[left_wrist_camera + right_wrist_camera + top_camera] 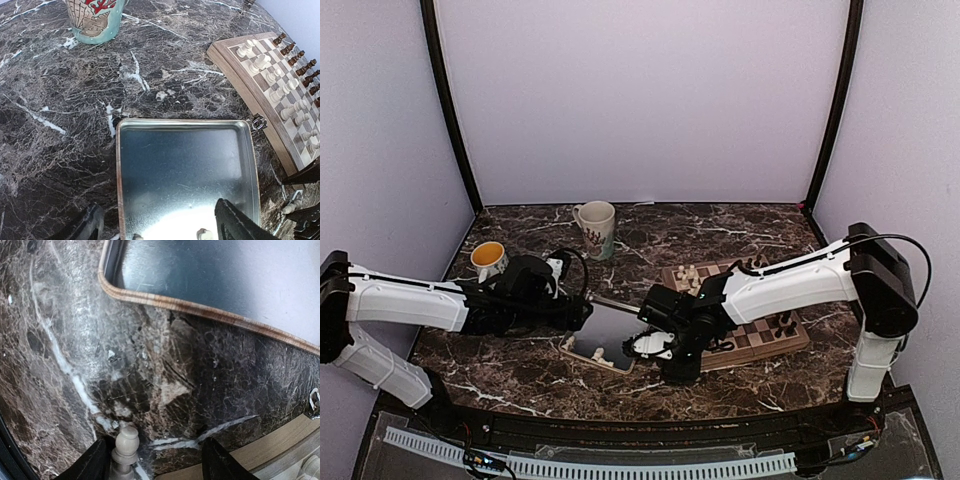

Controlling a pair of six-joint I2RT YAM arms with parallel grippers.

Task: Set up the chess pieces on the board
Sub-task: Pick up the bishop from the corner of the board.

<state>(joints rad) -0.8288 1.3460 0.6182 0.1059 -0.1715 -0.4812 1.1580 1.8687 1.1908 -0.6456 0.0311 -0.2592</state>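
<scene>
**Top view.** A square wooden chessboard with light and dark checkered squares (775, 335) is noted on the right part of the dark brown marble-patterned table (520, 372). It is largely covered by the right arm. Small cream-white chess pieces (690, 273) are seen on its far left part. A rectangular silver metal tray (610, 328) lies just left of the board, toward the table's near edge. The right gripper (648, 347) is lowered to the table by the tray's near right corner, with its arm stretched across the board. The left gripper (582, 308) is held at the tray's left edge. What lies between the right fingers is not resolved here.

**Left wrist view.** The left gripper's fingers are spread wide above the tray, with nothing between them. Two cream pieces are recorded by the tray's near rim. On the board, cream pieces stand on the side next to the tray, and dark brown chess pieces (300, 57) stand beyond them.

**Right wrist view.** A cream-white pawn (125, 445) lies on its side on the table, its long axis level, between the right gripper's spread fingers (90, 465). It is close against the finger at the picture's left, and a clear gap is left to the other finger. It is not pinched. The board's tan border is seen at the picture's lower right, on the far finger's side.

**Assessment.** The right arm is judged the nearer. The pawn sits off-centre, so it may be pushed sideways as the fingers are brought together.
</scene>
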